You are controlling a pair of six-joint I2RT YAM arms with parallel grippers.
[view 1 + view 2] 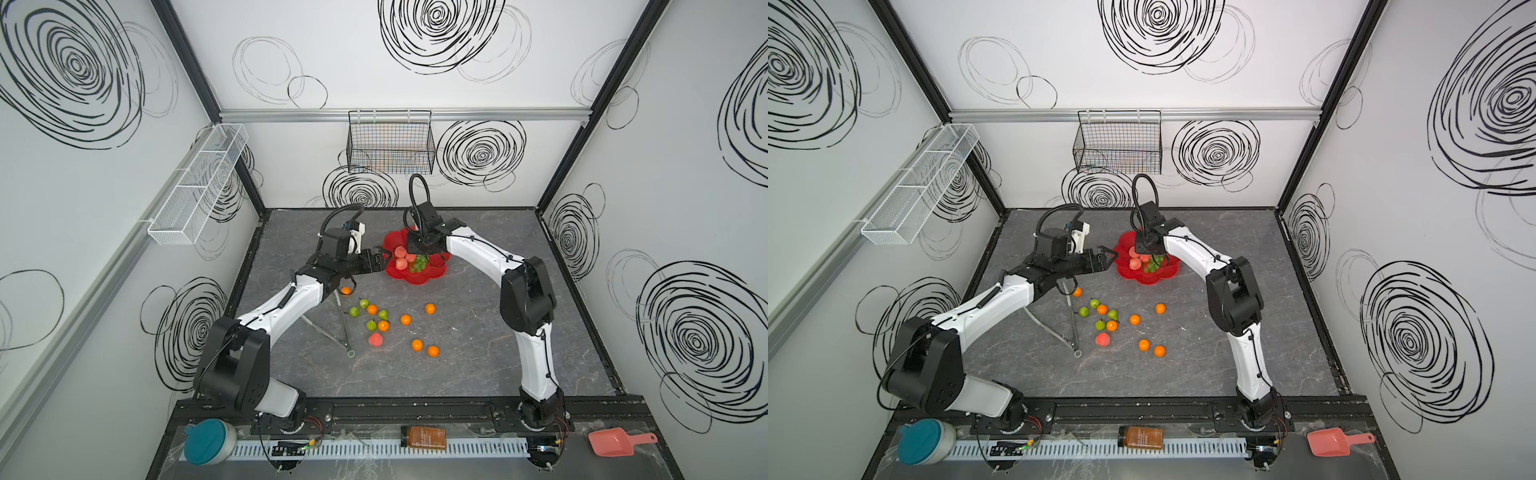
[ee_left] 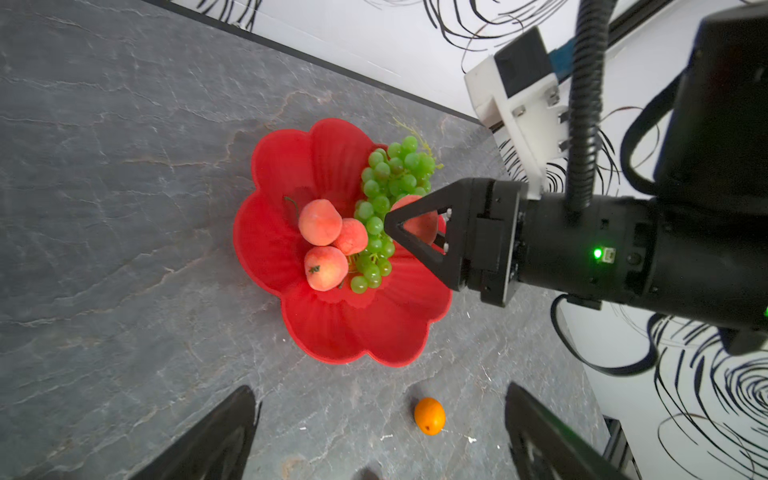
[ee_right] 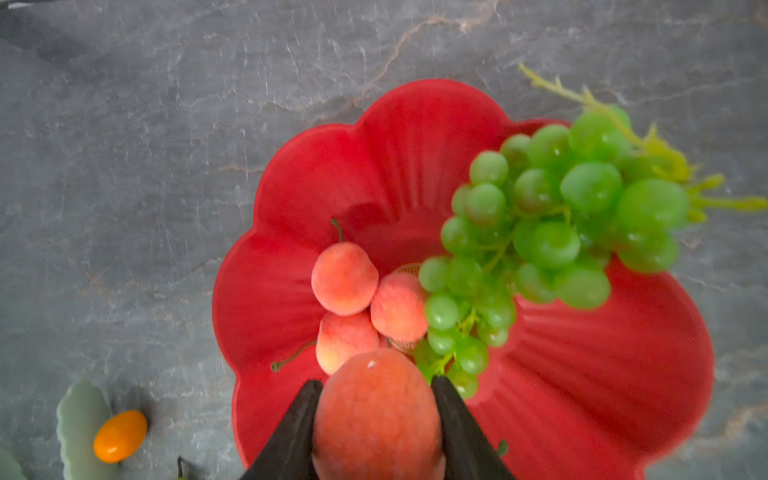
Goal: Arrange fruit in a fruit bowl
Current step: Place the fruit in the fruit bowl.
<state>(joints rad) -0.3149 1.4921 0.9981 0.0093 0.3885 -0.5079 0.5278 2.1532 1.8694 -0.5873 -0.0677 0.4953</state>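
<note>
One peach (image 3: 376,432) clamped in right pincer (image 3: 376,383) over fruit bowl (image 3: 582,374) | likely light, fuzzy, non-slip; hold mid-body | left pincer (image 2: 380,387) spread, empty

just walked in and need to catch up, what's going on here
The robot is filling a red bowl with toy fruit. The right tool grips a peach over the bowl, which already holds three peaches and the grapes. The left tool is open and empty beside the bowl. Tangerines, pears and a loose peach lie on the table.
</note>
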